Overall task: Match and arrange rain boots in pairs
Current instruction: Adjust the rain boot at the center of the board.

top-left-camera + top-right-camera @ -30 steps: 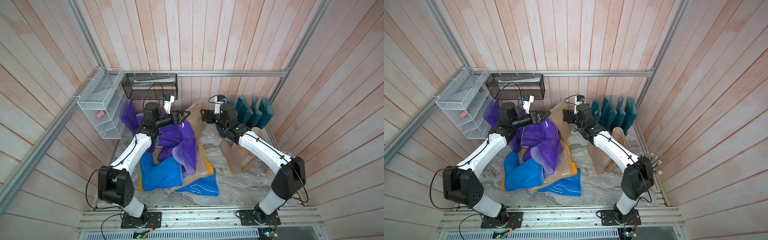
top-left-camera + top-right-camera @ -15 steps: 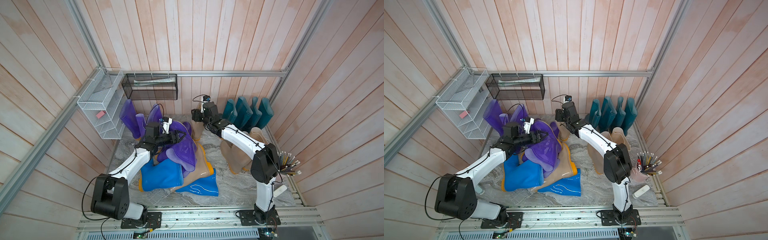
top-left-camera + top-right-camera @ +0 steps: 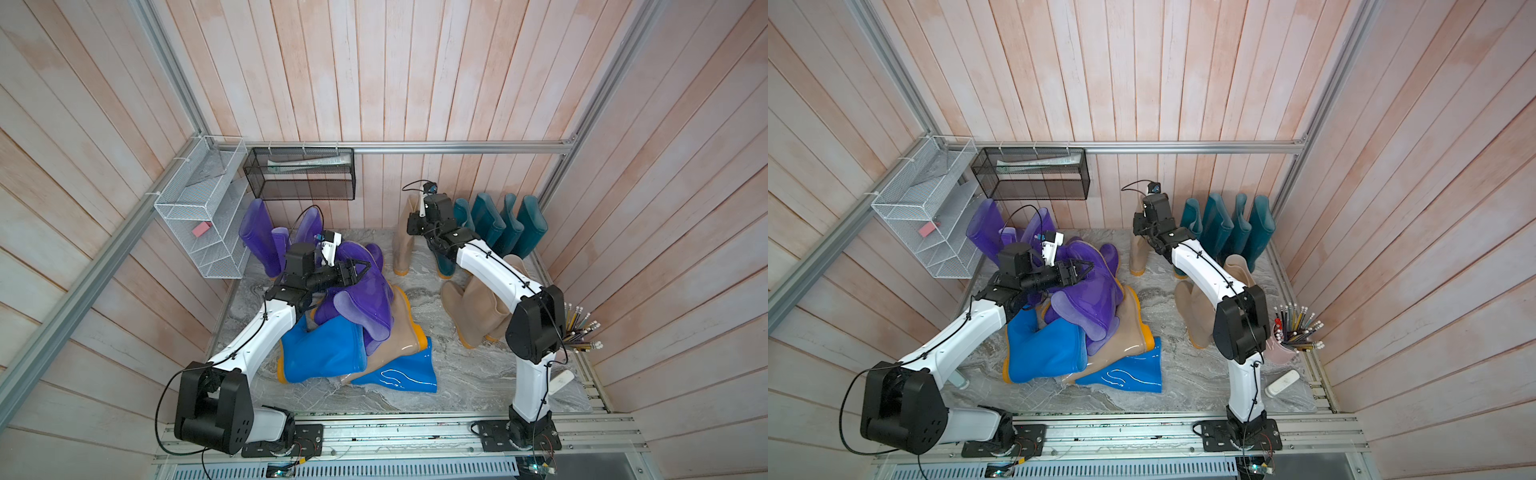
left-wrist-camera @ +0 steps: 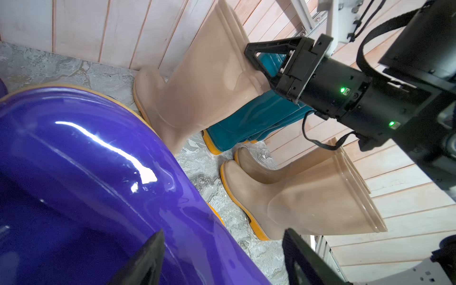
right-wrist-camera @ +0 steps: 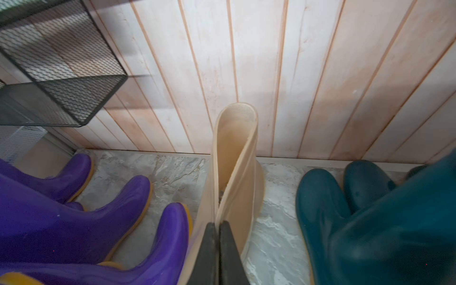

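Right wrist view: the beige boot [image 5: 234, 158] stood upright against the back wall [image 5: 271, 61], and my right pincer [image 5: 219, 237] was clamped on its top rim, fingers squeezed together on the rubber! On one side sat purple boots [image 5: 74, 222], on the other dark teal boots [image 5: 345, 209]. My left pincer [image 3: 365, 272] hung spread apart over the topmost purple boot [image 3: 370, 303] of the middle pile.

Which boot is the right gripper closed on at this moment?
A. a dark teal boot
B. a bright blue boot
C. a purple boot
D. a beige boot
D: in the right wrist view the right gripper pinches the top edge of the upright beige boot, with its jaws shut on the thin wall.
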`<action>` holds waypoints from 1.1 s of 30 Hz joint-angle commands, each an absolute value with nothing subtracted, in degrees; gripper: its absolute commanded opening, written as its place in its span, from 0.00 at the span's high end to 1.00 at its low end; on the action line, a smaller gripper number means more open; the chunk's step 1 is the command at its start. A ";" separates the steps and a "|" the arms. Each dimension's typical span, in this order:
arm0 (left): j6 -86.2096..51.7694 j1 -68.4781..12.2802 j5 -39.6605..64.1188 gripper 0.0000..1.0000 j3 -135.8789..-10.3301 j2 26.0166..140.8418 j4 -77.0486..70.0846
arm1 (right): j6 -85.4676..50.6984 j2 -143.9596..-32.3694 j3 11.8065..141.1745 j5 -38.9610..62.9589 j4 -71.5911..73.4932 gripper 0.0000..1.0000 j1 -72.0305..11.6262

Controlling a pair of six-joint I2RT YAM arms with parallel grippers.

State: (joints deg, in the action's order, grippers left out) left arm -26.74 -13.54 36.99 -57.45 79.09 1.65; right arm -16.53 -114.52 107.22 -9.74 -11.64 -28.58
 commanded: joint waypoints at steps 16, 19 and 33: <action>-26.32 -12.66 37.50 0.22 -58.56 78.97 1.10 | -9.49 -107.76 104.95 2.42 -16.75 1.00 -27.51; -26.41 -12.68 37.70 0.22 -58.37 78.91 1.02 | -8.19 -107.37 105.03 1.01 -17.67 1.00 -27.51; -25.84 -12.69 36.51 0.21 -59.51 76.93 3.35 | -14.92 -107.66 103.83 3.21 -14.69 0.84 -28.21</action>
State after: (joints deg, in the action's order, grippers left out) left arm -26.74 -13.02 37.01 -57.54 78.94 2.17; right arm -13.91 -109.69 104.03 3.53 -16.23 -27.94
